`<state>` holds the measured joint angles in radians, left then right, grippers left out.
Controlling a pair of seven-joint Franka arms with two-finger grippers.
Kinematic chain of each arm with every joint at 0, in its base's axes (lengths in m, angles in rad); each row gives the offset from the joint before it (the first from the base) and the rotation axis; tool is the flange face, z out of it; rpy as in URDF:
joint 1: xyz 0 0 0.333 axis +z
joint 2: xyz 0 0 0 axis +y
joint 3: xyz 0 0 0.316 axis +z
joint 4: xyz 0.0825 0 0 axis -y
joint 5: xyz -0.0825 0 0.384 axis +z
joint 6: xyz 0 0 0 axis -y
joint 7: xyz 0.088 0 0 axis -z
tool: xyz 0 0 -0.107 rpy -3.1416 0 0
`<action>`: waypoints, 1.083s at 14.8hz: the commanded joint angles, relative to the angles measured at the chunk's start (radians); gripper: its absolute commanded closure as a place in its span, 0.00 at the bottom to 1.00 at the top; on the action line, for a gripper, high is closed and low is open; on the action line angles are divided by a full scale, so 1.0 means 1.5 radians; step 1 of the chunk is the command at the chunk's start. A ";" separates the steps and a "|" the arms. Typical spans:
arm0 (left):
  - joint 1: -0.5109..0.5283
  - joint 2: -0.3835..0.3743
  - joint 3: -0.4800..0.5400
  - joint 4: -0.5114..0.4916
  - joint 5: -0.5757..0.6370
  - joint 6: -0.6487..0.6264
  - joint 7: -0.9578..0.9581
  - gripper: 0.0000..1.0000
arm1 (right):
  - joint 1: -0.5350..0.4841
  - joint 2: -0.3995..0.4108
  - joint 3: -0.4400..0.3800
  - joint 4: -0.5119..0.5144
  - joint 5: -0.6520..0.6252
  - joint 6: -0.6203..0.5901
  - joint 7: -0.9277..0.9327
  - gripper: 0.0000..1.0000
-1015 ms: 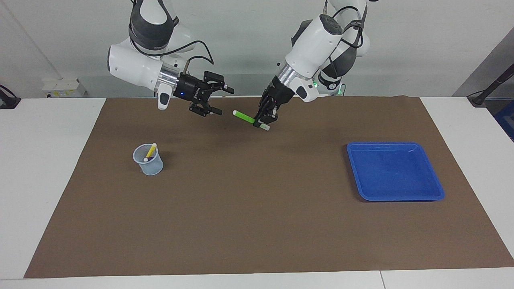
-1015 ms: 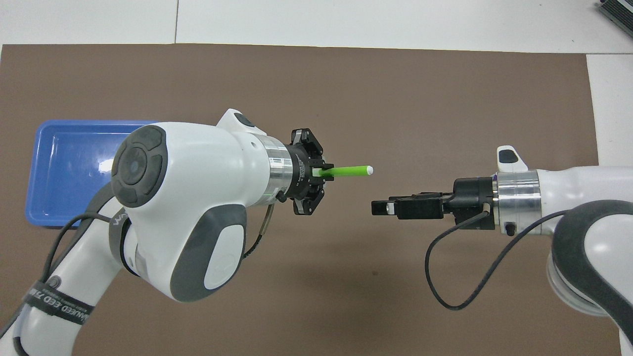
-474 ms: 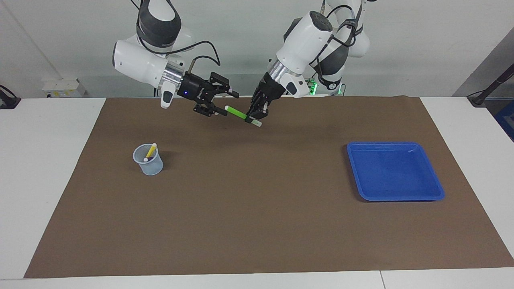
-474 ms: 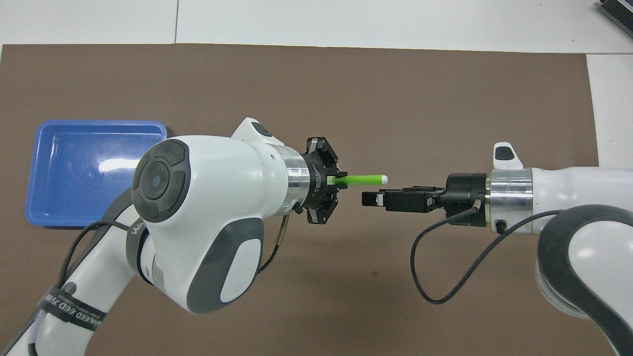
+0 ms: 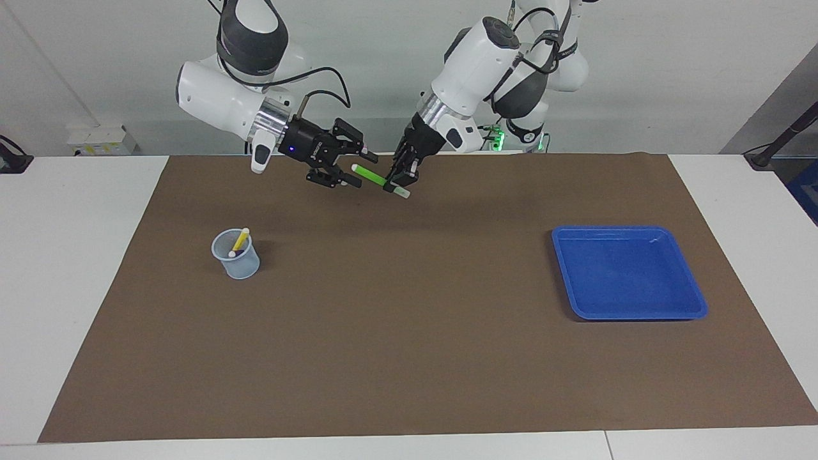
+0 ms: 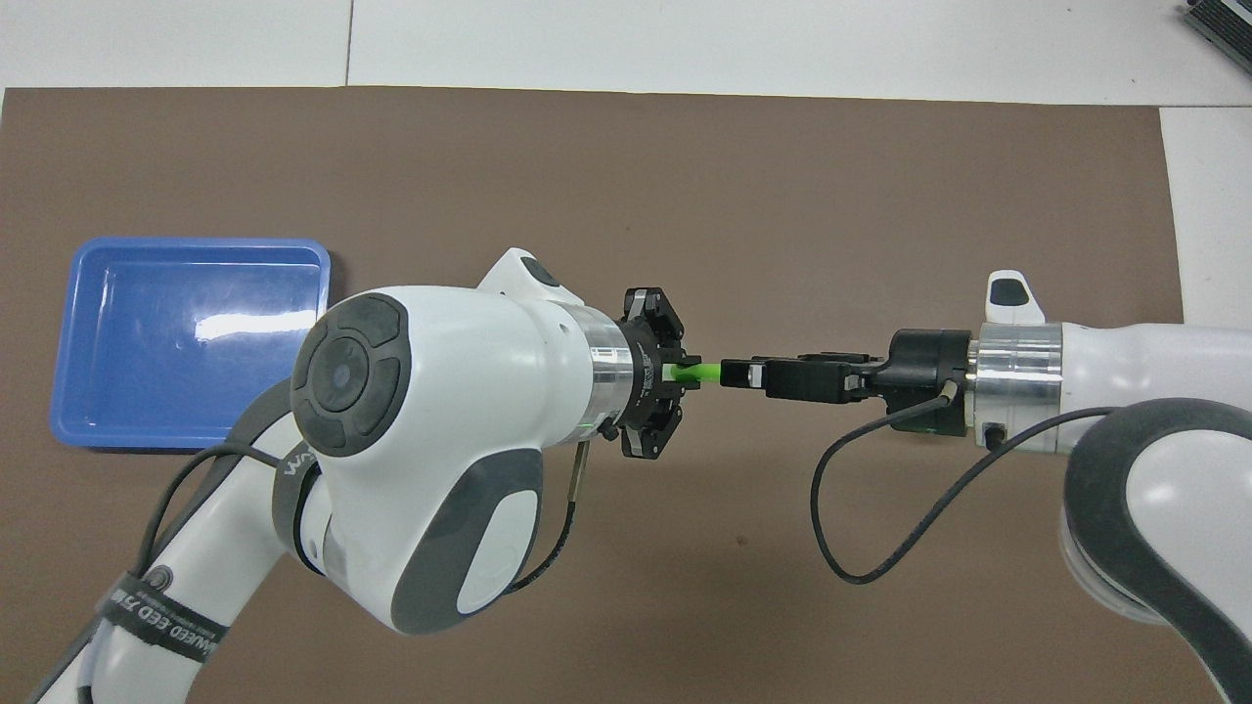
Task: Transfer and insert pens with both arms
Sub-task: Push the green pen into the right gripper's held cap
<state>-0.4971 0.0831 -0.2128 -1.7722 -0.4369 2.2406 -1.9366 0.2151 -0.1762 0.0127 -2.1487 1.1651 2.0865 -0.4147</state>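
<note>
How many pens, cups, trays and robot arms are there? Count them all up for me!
Pens: 3 (green pen, yellow pen, and a mostly hidden third pen, both in the cup)
Cups: 1
Trays: 1 (blue tray)
Robot arms: 2 (left arm, right arm)
Total: 7

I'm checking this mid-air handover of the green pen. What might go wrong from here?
1. The left hand could let go before the right hand, its fingers around the green pen's free end, has a firm hold; the pen would drop onto the brown mat.
2. A skewed grip could spoil insertion into the cup.
</note>
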 commanded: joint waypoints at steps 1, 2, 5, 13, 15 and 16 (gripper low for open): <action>-0.014 -0.023 0.008 -0.029 0.002 0.013 0.002 1.00 | 0.002 0.010 0.002 0.011 0.017 0.009 0.011 0.37; -0.015 -0.023 0.008 -0.029 0.003 0.013 0.002 1.00 | 0.002 0.010 0.002 0.010 0.017 0.008 0.011 0.46; -0.015 -0.023 0.008 -0.029 0.003 0.015 0.002 1.00 | 0.013 0.008 0.001 0.008 0.015 0.009 0.010 0.57; -0.014 -0.023 0.008 -0.028 0.015 0.015 0.002 1.00 | 0.024 0.006 0.001 0.003 0.009 0.018 0.007 0.70; -0.014 -0.023 0.008 -0.028 0.016 0.015 0.002 1.00 | 0.024 0.006 0.001 0.003 0.009 0.017 0.009 0.91; -0.015 -0.023 0.008 -0.029 0.017 0.014 0.002 1.00 | 0.024 0.005 0.001 0.003 0.009 0.017 0.010 1.00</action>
<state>-0.5059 0.0693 -0.2053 -1.7800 -0.4197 2.2419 -1.9347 0.2410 -0.1635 0.0081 -2.1500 1.1639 2.1098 -0.4143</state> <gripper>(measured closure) 0.824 0.819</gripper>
